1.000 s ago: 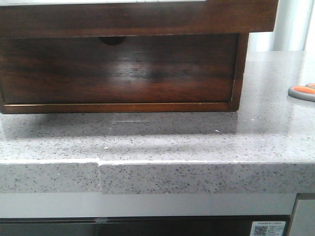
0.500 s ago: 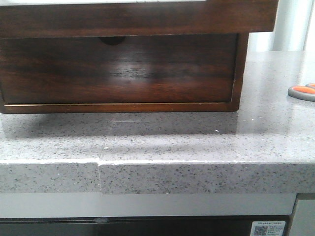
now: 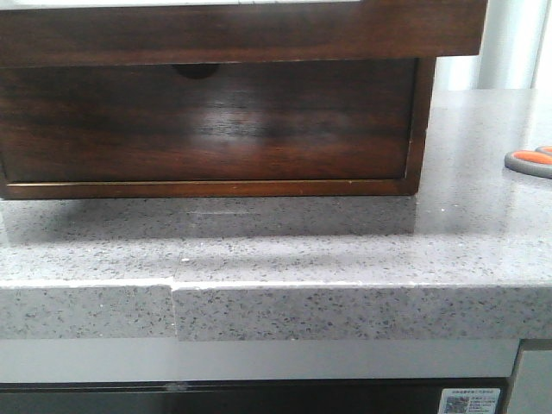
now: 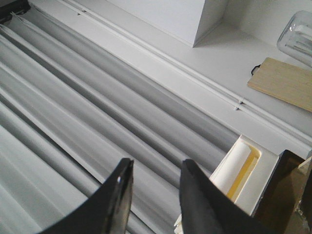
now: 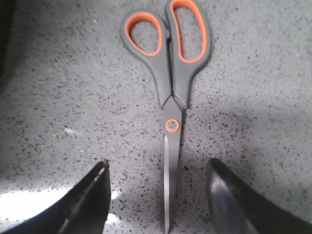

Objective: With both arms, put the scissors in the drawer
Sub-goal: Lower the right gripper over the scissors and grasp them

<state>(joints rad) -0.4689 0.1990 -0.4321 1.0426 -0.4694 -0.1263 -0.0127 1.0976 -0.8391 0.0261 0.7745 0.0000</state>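
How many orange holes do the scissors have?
2. Both loops sit side by side at the handle end of the scissors, lying flat on the counter, away from the open right gripper: one smaller, one longer.

wooden box (image 3: 207, 121) on counter (image 3: 345, 250) | scissors (image 3: 528, 160) at right edge, seemingly flat
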